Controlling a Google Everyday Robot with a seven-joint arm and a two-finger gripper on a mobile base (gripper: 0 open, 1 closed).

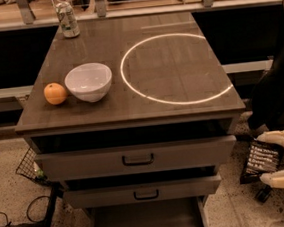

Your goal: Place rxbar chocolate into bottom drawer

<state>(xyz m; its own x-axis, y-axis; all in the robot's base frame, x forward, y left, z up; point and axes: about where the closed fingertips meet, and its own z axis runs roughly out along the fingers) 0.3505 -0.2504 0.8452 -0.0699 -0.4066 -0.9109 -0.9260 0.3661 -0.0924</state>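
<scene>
– Where is the rxbar chocolate (pixel 258 164)?
– Low at the right edge, off the desk (pixel 100 44) and level with the drawer fronts. It hangs over the speckled floor, its white print facing the camera.
– And the tool (pixel 261 157)?
– Clamped on the bar. One pale finger lies along its upper edge and the other under its lower edge.
– How does the bottom drawer (pixel 142 224) stand?
– Pulled out toward the near side, a plain grey tray, left of the bar and lower than it. Above it sit the middle drawer (pixel 109 195) and the top drawer (pixel 86 163), each with a dark loop handle.
– What is on the desk?
– A white bowl (pixel 88 81) at the near left, an orange (pixel 55 93) just beside it on the left, a can (pixel 67 19) at the far left corner and a bright ring (pixel 128 81) on the right half.
</scene>
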